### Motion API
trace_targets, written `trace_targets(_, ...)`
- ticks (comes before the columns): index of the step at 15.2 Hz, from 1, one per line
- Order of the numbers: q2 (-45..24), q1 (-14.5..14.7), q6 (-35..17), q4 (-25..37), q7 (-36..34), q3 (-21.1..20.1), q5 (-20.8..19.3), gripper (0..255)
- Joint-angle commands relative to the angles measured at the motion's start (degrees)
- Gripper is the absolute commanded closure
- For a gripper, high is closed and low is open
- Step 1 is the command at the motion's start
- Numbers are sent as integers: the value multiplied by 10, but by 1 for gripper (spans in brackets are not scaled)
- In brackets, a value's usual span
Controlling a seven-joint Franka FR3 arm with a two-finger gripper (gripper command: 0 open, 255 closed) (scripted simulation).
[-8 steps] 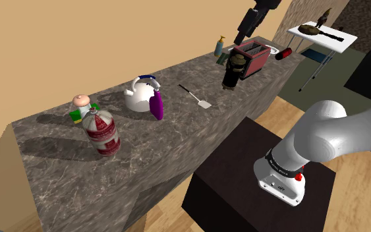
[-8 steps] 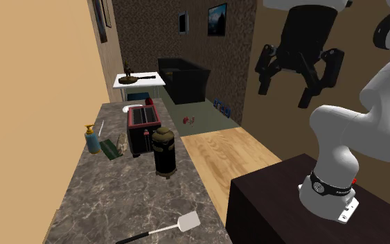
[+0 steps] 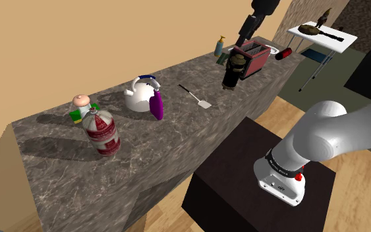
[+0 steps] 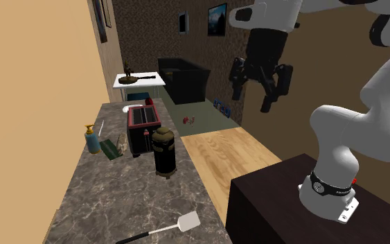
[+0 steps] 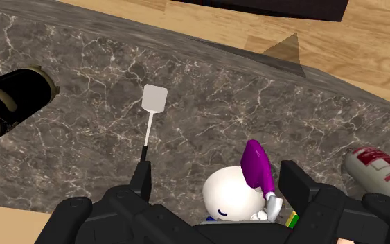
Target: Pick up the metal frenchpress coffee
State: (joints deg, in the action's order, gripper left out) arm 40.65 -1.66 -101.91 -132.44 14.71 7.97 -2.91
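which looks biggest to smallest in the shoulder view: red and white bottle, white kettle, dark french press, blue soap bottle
1. red-and-white ribbed bottle, nearest the camera, which may flatter it
2. round white kettle, close behind in size
3. dark cylindrical french press, farther off
4. small blue soap bottle, farthest of the four

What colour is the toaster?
The toaster is red with a dark top; the second exterior view shows it best.

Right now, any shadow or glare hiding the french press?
Shoulder view: french press dark, little detail shows. Second exterior view: dim, yet its outline stands clear on the veined counter. Wrist view: evenly lit, no glare; french press cropped at the edge.
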Motion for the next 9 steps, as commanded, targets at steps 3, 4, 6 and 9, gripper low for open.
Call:
trace_targets(3,-52,-9,-32,9,50,46,-16,0)
trace_targets(4,-65,-11,-39,13,63,57,-19,0)
trace_targets(6,-94,-14,-53,23,88,80,-23,0)
trace_targets(9,-141,-18,-73,42,126,113,-25,0)
